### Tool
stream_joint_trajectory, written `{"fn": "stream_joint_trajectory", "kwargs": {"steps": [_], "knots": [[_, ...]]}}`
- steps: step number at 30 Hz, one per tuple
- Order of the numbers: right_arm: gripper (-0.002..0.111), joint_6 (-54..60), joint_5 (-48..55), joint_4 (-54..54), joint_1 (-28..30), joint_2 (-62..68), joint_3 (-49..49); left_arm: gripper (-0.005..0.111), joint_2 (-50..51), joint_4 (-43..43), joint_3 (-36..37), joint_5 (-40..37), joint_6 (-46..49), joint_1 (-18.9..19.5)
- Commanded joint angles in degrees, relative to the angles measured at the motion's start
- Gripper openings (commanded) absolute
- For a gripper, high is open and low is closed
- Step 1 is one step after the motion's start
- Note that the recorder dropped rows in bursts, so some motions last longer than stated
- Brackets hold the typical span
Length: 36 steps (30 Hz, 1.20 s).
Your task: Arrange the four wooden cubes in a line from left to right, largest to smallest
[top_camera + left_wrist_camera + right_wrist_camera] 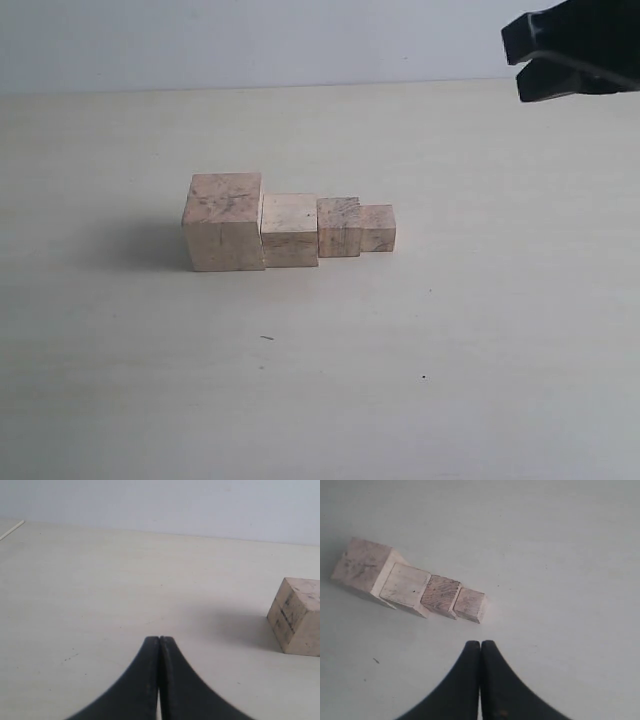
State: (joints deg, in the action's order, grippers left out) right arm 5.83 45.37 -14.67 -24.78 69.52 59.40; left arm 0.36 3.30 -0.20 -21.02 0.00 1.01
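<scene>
Touching row mid-frame: four wooden cubes, well apart from right gripper at upper right (clenched, empty); left gripper clenched too, out of frame, away from the cubes

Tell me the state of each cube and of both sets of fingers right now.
Largest cube: flat on the table, left end of the row, touching its neighbour.
Second cube: flat, touching both neighbours.
Third cube: flat, touching both neighbours.
Smallest cube: flat, right end of the row.
Left fingers: shut, empty.
Right fingers: shut, empty, apart from the cubes.
</scene>
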Motion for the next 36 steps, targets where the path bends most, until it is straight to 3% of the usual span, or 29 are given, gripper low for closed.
{"fn": "stream_joint_trajectory", "kwargs": {"steps": [1, 10, 13, 16, 21, 25, 29, 36], "knots": [[0.000, -0.01, 0.17, -0.29, -0.20, -4.91, -0.30, 0.000, -0.36, 0.33, 0.20, 0.73, 0.00, -0.39], [0.000, 0.17, -0.94, 3.52, 0.17, -12.13, -0.30, 0.000, -0.36, 0.33, 0.20, 0.73, 0.00, -0.39], [0.000, 0.17, -3.24, 4.18, 6.23, -19.03, -1.61, 0.000, -0.36, 0.33, 0.20, 0.73, 0.00, -0.39], [0.000, 0.17, -10.65, 3.91, 12.30, -25.58, -7.53, 0.000, -0.36, 0.33, 0.20, 0.73, 0.00, -0.39], [0.000, 0.17, -28.49, 4.02, 20.68, -39.80, -25.77, 0.000, -0.36, 0.33, 0.20, 0.73, 0.00, -0.39], [0.000, 0.17, -34.87, 4.34, 25.74, -48.89, -37.32, 0.000, -0.36, 0.33, 0.20, 0.73, 0.00, -0.39], [0.000, 0.17, -38.41, 4.34, 27.79, -55.54, -44.86, 0.000, -0.36, 0.33, 0.20, 0.73, 0.00, -0.39], [0.000, 0.17, -38.29, 4.34, 27.79, -59.59, -49.35, 0.000, -0.36, 0.33, 0.20, 0.73, 0.00, -0.39]]}}
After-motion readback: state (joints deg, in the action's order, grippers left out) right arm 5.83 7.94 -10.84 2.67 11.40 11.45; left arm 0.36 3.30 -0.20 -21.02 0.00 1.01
